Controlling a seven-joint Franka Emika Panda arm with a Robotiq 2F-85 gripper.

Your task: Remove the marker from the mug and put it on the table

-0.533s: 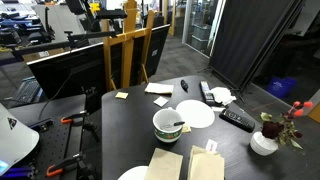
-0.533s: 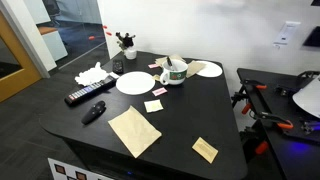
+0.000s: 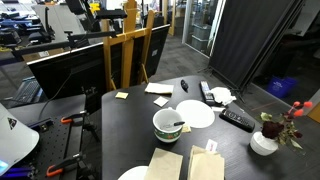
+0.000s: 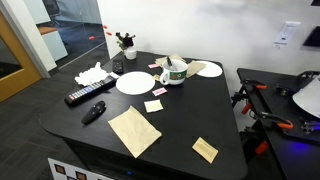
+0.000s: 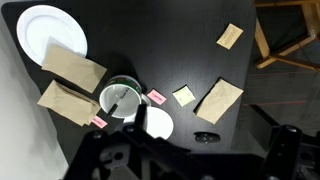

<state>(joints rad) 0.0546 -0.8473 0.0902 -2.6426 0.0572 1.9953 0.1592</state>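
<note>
The white mug with a green band point(image 3: 167, 124) stands on the dark table point(image 3: 130, 130), next to a flat white plate. The thin dark marker point(image 3: 178, 126) leans inside the mug, its tip over the rim. The mug also shows in an exterior view point(image 4: 175, 72). In the wrist view the mug point(image 5: 120, 100) is seen from high above, with the marker point(image 5: 117, 103) lying across its inside. My gripper point(image 5: 185, 160) is a dark blurred shape along the lower edge, well above the table point(image 5: 170, 50). Its fingers look spread apart and hold nothing. It shows at the top left of one exterior view and is out of the other.
Around the mug lie white plates point(image 3: 196, 114) point(image 5: 45, 30), brown paper bags point(image 5: 72, 65) point(image 4: 134, 130), sticky notes point(image 3: 160, 102), black remotes point(image 3: 237, 120) point(image 4: 88, 93), a small dark oval object point(image 5: 205, 137) and a white flower pot point(image 3: 265, 142). A wooden easel point(image 3: 125, 45) stands behind the table.
</note>
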